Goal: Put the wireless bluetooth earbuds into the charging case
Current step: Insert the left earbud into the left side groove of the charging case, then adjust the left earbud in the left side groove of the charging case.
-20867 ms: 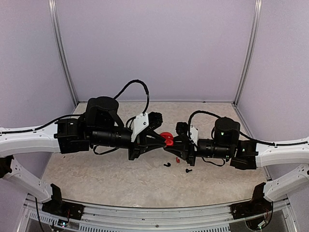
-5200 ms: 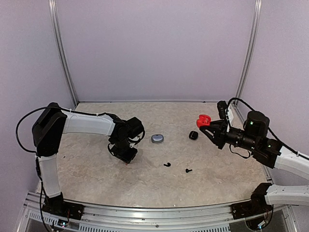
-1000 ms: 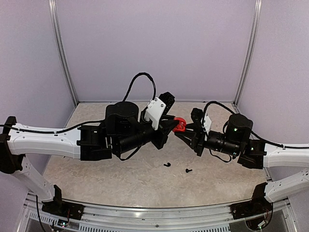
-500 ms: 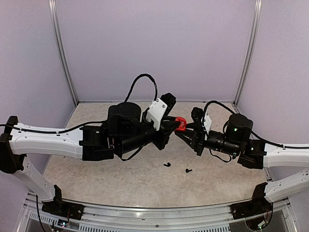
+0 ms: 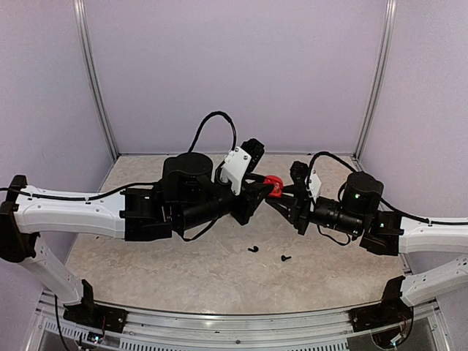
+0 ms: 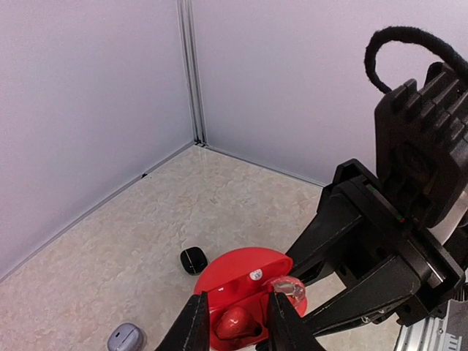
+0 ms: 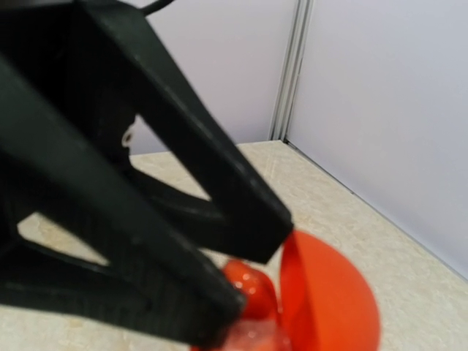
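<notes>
My right gripper (image 5: 278, 194) is shut on the open red charging case (image 5: 273, 185) and holds it in mid-air above the table's middle. My left gripper (image 5: 263, 186) meets it from the left. In the left wrist view the left gripper (image 6: 238, 297) is open, its fingers astride the case (image 6: 241, 274). One red earbud (image 6: 235, 322) lies in the case between the fingers without touching them. A second earbud with a clear tip (image 6: 289, 289) sits by the right finger. The seated red earbud shows in the right wrist view (image 7: 248, 287). Two black earbuds (image 5: 253, 249) (image 5: 285, 257) lie on the table. The grey earbuds are out of view.
A black case (image 6: 193, 259) and a grey case (image 6: 126, 338) lie on the table below the grippers, hidden by the arms in the top view. The purple walls enclose the table at the back and sides.
The left gripper has edged slightly back from the red case. The right gripper keeps the case almost still.
</notes>
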`<act>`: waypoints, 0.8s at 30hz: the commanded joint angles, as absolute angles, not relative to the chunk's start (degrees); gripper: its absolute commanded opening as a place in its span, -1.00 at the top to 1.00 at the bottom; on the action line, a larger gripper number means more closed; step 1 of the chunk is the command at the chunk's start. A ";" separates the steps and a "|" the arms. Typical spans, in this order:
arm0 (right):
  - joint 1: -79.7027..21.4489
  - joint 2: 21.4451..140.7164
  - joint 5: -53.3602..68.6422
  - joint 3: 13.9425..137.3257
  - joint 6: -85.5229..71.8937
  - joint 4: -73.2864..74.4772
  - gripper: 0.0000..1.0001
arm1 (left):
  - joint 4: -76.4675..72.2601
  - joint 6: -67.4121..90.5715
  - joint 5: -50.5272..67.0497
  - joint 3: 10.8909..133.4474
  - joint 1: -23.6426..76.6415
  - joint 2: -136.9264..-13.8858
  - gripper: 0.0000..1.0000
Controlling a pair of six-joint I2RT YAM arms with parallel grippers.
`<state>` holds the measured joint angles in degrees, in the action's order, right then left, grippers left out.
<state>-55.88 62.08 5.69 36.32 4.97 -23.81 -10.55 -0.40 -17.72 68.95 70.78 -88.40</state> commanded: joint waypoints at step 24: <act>-56.51 63.66 17.44 38.45 4.10 -19.81 1.00 | 5.50 -18.14 11.13 66.42 66.68 -75.40 0.19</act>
<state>-55.90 62.76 12.73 36.45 4.84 -22.13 -1.43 -8.88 3.44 64.90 65.23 -74.41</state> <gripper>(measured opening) 0.213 0.403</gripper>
